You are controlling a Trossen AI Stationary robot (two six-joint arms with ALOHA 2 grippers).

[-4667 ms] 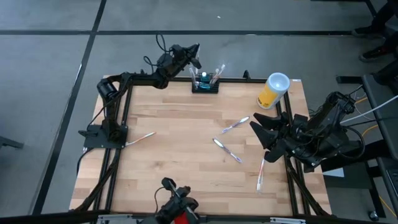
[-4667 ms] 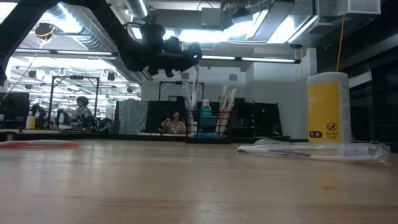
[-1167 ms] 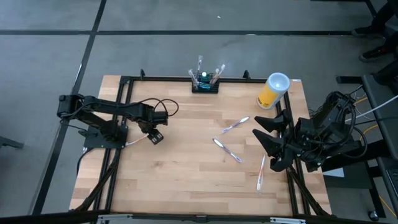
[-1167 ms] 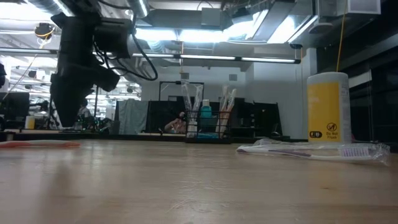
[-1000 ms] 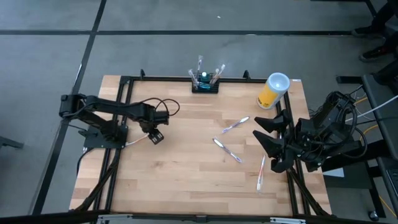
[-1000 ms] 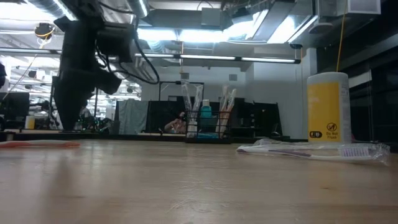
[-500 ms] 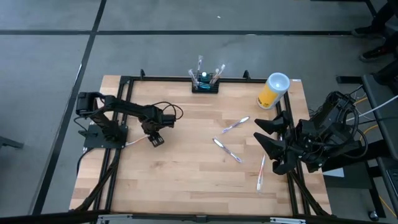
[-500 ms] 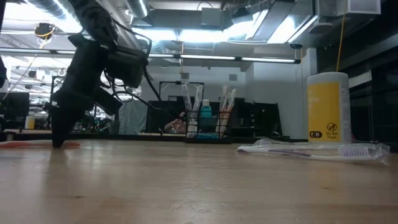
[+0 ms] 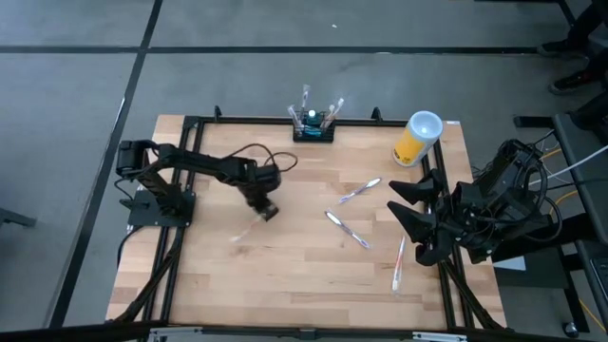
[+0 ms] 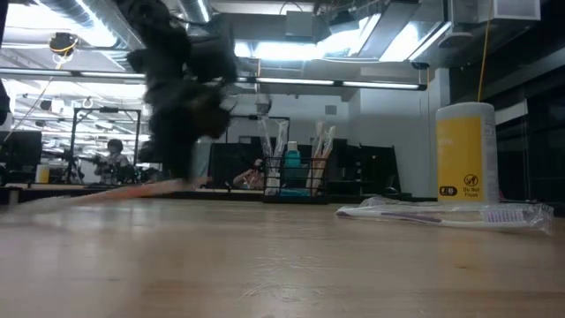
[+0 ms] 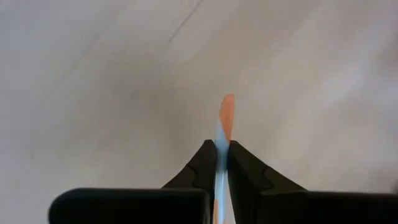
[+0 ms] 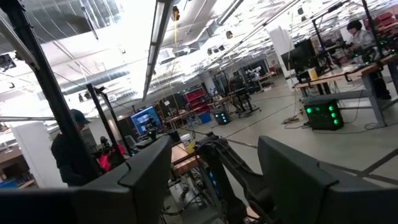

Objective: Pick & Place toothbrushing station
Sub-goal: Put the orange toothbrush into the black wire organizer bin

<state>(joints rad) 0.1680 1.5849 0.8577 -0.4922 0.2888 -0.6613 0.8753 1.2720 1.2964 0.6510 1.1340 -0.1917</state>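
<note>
The left claw (image 9: 263, 208), clamped on an orange-tipped toothbrush (image 11: 226, 115), is held over mid-bench, the toothbrushing station (image 9: 313, 126) lying far and slightly right at the far edge; the right claw (image 9: 410, 217), spread apart, is parked right.

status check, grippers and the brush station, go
Left gripper shut on a toothbrush, over the table's left-centre. Right gripper open, parked at the right edge. Toothbrushing station upright at the far edge, apart from the yellow wipes canister. Path clear.
</note>
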